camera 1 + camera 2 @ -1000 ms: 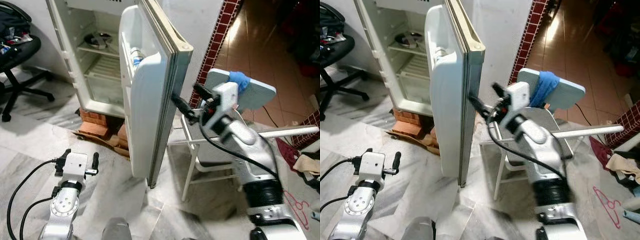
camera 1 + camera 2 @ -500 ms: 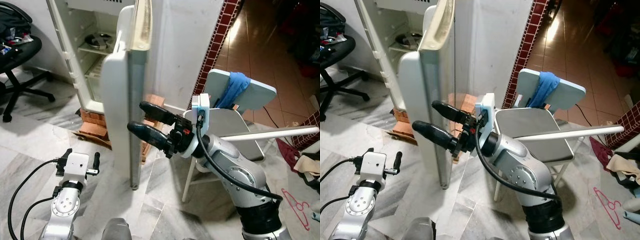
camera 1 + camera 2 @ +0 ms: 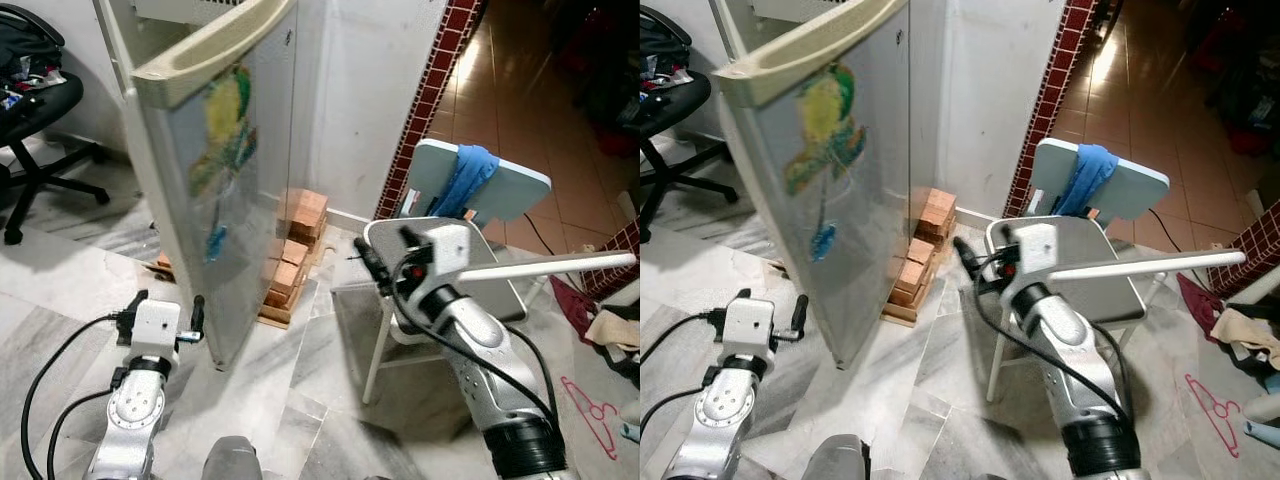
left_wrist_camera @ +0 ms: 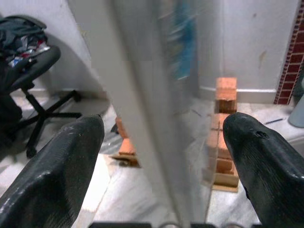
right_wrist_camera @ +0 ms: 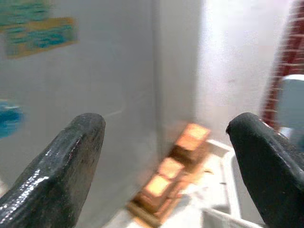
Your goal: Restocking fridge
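Standing across the marble floor [image 3: 300, 380], the fridge door [image 3: 215, 170] shows its stickered outer face. Right gripper [image 3: 368, 262] hangs apart from it, fingers wide, beside the chair [image 3: 470, 250]. Left gripper [image 4: 164, 142], wide too, faces the door's edge; bricks [image 5: 171, 183] lie beyond.
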Controlling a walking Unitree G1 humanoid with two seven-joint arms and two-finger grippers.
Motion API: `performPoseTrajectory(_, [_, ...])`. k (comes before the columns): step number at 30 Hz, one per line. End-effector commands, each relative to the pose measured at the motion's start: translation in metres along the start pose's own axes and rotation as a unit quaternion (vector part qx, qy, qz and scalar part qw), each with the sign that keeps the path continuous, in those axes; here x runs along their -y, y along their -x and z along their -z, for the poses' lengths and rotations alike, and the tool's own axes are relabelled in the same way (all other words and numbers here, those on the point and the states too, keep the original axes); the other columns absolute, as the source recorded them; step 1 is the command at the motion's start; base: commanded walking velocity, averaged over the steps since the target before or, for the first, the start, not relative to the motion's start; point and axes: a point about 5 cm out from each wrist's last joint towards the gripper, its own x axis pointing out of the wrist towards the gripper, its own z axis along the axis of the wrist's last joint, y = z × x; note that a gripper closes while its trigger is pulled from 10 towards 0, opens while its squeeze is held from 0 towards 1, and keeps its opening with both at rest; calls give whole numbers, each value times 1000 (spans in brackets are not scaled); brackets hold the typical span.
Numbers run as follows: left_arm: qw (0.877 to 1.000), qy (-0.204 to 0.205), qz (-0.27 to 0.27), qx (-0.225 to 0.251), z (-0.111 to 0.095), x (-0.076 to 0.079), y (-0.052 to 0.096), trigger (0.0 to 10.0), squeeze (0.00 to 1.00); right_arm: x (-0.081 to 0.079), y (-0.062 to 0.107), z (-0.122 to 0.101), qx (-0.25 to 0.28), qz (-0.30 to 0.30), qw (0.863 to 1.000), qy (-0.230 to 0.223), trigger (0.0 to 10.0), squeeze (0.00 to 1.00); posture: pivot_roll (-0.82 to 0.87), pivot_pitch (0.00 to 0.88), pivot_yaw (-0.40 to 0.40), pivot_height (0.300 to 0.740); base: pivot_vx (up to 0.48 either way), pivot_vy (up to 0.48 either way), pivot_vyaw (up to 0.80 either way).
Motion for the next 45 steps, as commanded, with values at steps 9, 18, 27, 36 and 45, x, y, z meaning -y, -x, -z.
performPoseTrajectory(9, [1000,2,13,-5,-2,-13,-5,10000,0,1,6,4,23,56,998,23,10000,0,111,0,-48,740,0,40,0])
performPoseTrajectory(18, [1000,7,2,1,-7,-24,-6,10000,0,4,11,8,23,78,996,24,10000,0,116,6,-44,740,0,40,0])
performPoseTrajectory(27, [999,48,15,8,-14,-4,13,10000,0,18,22,10,17,105,993,46,10000,0,115,0,-60,740,0,480,-247])
performPoseTrajectory(36, [999,47,4,11,-20,-8,9,10000,0,16,27,15,9,105,993,50,10000,0,113,0,-59,740,0,480,0])
performPoseTrajectory(45, [999,38,6,13,-23,-11,6,10000,0,18,28,16,9,113,993,45,10000,0,109,0,-48,740,0,480,0])
